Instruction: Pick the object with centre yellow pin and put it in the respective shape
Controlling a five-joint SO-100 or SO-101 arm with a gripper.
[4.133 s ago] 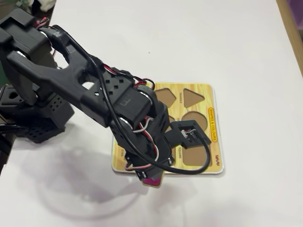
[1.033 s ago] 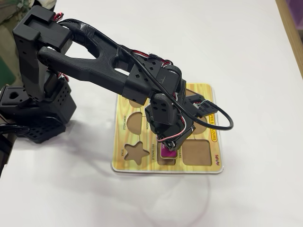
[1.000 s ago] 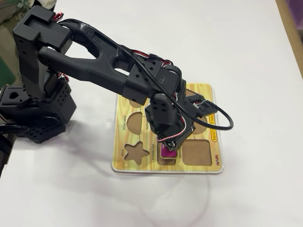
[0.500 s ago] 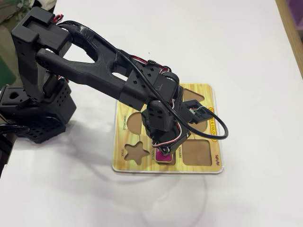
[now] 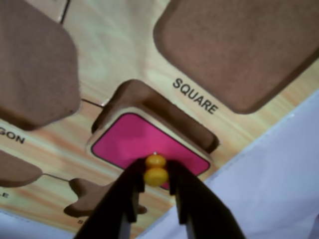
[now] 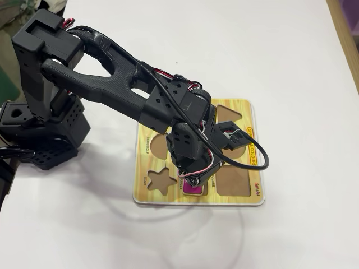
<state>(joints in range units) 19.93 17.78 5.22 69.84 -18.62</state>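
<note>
The object with centre yellow pin is a flat magenta-pink rectangle with a round yellow knob. My gripper is shut on that knob, one black finger on each side. The piece lies over the respective shape, the small brown cut-out next to the word SQUARE. It sits shifted toward the lower left, so a brown strip of the cut-out shows along its upper right side. In the fixed view my gripper stands over the front middle of the board, and only a bit of the pink piece shows beneath it.
On the yellow wood-grain board, the larger square cut-out lies right beside the piece. A hexagon cut-out and a star cut-out lie on the other side. White table surrounds the board; the arm's base stands at left.
The arm carried the pink piece from off the board's front edge onto the board, then lowered and shifted slightly left over the small rectangular cut-out. The gripper stays shut on the knob.
</note>
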